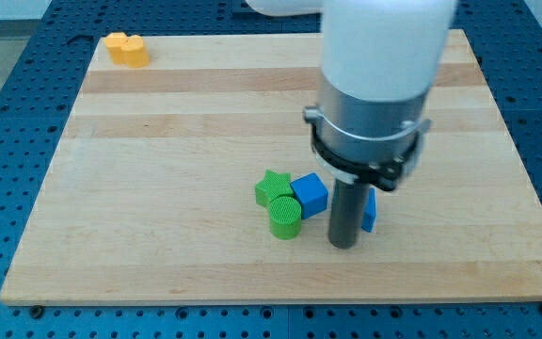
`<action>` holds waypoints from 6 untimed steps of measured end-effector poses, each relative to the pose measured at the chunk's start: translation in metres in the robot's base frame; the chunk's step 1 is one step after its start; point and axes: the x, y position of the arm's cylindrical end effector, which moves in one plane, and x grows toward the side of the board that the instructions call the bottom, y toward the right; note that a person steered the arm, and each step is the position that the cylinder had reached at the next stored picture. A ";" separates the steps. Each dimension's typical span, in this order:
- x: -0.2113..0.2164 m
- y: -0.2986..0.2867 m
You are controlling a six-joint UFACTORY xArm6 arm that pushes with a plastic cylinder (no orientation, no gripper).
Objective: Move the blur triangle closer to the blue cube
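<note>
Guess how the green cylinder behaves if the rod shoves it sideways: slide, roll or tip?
Probably slides: the green cylinder stands on its flat end, squat, so tipping looks unlikely. It touches the green star block and sits beside the blue cube, so a push toward them would likely shift those too. My tip is to its right, apart from it.

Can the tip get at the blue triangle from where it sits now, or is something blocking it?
Probably yes. My tip sits right beside the blue triangle, which peeks out on the rod's right. Nothing lies between them. But the tip stands in front of the triangle's left part, so it must circle to the view's right before pushing.
</note>
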 end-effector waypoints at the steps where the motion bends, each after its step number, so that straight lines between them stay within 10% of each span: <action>1: 0.001 0.040; 4: -0.074 0.045; 6: -0.034 0.097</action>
